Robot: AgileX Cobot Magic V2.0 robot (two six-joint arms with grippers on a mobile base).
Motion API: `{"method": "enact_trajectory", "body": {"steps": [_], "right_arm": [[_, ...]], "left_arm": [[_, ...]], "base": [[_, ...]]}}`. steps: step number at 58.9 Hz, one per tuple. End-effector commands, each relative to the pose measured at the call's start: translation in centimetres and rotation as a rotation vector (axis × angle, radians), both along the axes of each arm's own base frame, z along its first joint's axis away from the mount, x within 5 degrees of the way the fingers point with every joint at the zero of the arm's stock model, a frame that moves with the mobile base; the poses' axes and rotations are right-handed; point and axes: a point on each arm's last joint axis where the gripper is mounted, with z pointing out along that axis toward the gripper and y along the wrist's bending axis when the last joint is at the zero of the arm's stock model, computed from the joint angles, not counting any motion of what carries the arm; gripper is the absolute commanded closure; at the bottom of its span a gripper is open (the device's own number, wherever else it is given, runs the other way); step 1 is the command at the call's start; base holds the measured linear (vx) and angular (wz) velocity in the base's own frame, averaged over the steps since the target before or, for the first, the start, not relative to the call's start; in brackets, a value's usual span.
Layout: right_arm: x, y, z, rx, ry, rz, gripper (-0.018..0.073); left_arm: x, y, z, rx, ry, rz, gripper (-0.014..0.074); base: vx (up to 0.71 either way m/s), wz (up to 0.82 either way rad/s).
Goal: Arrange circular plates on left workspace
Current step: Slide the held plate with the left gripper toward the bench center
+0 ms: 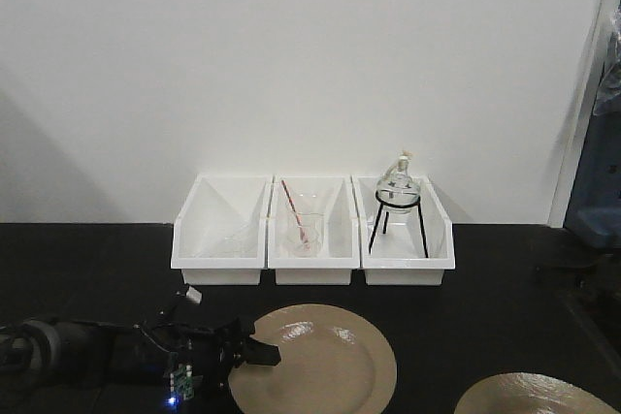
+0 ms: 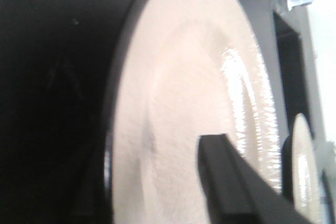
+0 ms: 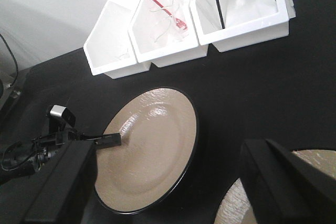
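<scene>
L end effector [image 1: 260, 352] at left rim of plate [image 1: 325, 361], lower centre of surface [image 1: 97, 259], one finger over it; can't tell if clamped. R end effector [image 3: 168, 150] wide open, empty. 2nd plate [image 1: 539, 395] lower right.

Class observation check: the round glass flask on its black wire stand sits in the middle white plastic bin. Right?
Not the middle: the round glass flask on its black wire stand sits in the right-end white plastic bin, as the front-facing view shows.
</scene>
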Motion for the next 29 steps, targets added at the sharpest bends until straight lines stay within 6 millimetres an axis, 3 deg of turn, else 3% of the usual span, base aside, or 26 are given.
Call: {"method": "enact_trajectory", "body": {"steps": [1,29], "right_arm": [[0.0,0.1,1.9,0.021,-0.074,-0.005,-0.0034],[-0.1,0.1,1.8,0.002,-0.068,-0.003,-0.0034]], "left_arm": [[0.5,0.2,4.1,-0.039,-0.103,-0.020,0.0043],[0.6,5.5,6.7,0.006,-0.167,-0.039,0.0046]], "base": [[0.00,0.00],[0.00,0.00]]}}
